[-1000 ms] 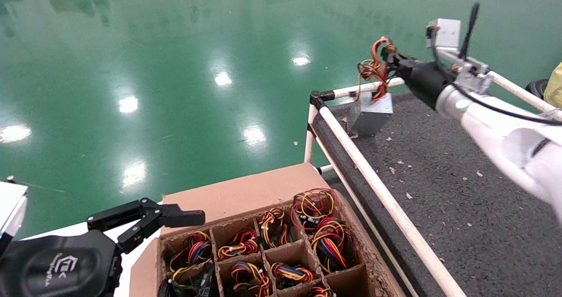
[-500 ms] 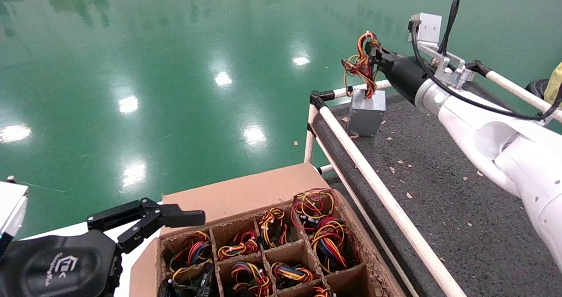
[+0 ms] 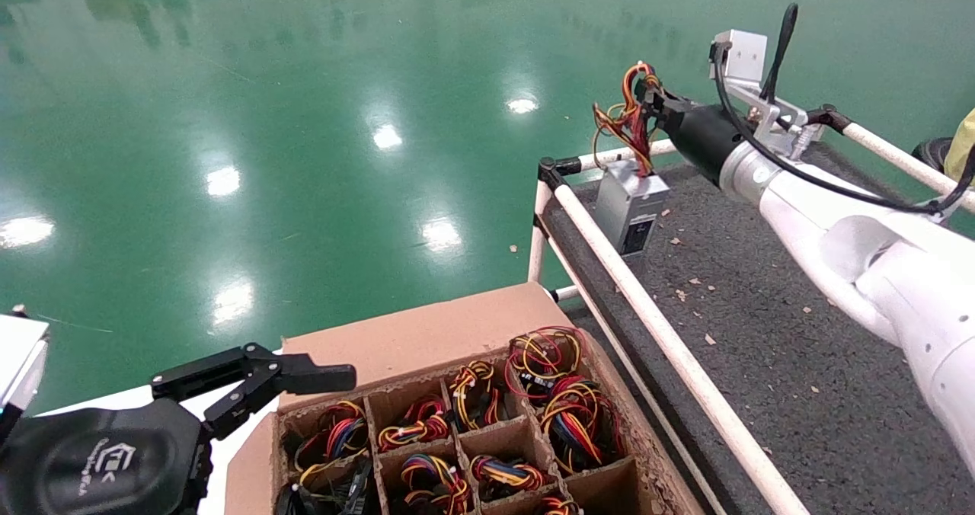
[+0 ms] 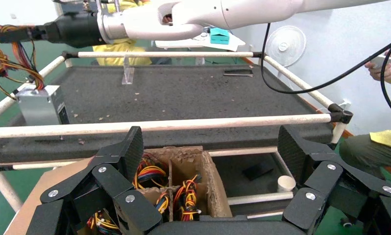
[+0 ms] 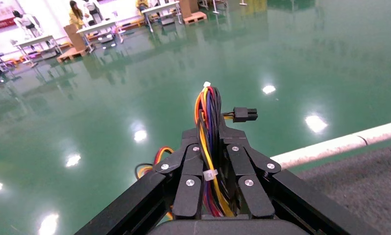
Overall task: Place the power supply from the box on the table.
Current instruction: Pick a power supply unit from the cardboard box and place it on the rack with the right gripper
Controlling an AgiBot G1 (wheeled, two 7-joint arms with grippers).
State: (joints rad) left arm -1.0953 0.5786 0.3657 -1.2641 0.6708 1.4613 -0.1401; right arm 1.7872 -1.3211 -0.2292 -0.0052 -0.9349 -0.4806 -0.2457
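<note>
Since the prior frame, the power supply (image 3: 631, 206) is turning, socket face now showing, near the table (image 3: 762, 324) corner at upper right. Right gripper (image 3: 647, 103) is clenching its wires; base is probably touching, so lower fully before releasing. Left gripper (image 3: 259, 382) is idling, fingers spread, beside the box (image 3: 426, 340).

The table (image 3: 769, 324) — dark grey, rough, railed in white pipe — carries the power supply (image 3: 629, 204) at its far left corner, just inside the rail, whether resting or only touching is unclear. Small pale scraps (image 3: 692, 280) lie scattered on the top nearby.
</note>
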